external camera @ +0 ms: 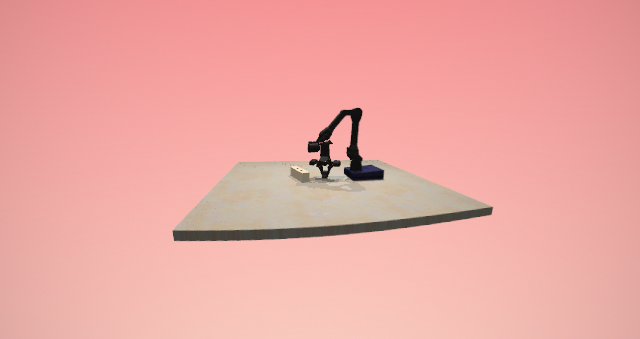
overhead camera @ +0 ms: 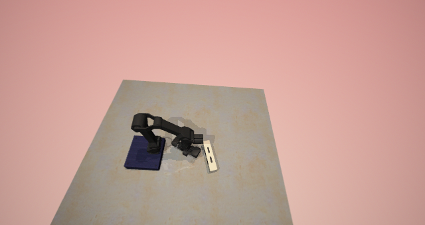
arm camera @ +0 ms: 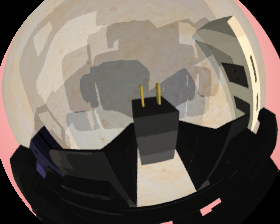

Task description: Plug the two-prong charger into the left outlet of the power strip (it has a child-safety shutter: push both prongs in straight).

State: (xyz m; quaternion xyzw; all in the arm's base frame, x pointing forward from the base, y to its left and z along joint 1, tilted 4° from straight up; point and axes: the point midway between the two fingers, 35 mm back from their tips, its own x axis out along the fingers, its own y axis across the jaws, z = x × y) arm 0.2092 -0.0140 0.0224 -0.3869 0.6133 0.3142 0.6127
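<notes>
Charger point(arm camera: 156, 131), clenched in the hand point(external camera: 325, 176) point(arm camera: 149, 124), could tilt if gripped off-centre — its prongs point(arm camera: 150, 95) then jamming against the strip's point(overhead camera: 213, 165) point(external camera: 299, 174) shutter.

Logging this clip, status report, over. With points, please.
Gripper point(external camera: 325, 175) point(arm camera: 149, 124) shut on charger point(arm camera: 156, 131). Prongs bare, not plugged in. Power strip point(overhead camera: 212, 165) point(external camera: 300, 174) beside gripper; nothing seen blocking outlets.

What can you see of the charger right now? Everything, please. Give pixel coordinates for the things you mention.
The charger point(arm camera: 156, 131) is a small block, near-black at the end bearing the prongs and dark grey along its side, plastic by its look. Two thin, straight, parallel, gold-coloured metallic prongs point(arm camera: 158, 94) project from that end, unplugged. The end effector point(external camera: 325, 177) point(arm camera: 149, 124) is shut on it, one finger at each side, down near the table top, beside the cream power strip point(overhead camera: 210, 156) point(external camera: 300, 174) point(arm camera: 245, 75).
</notes>
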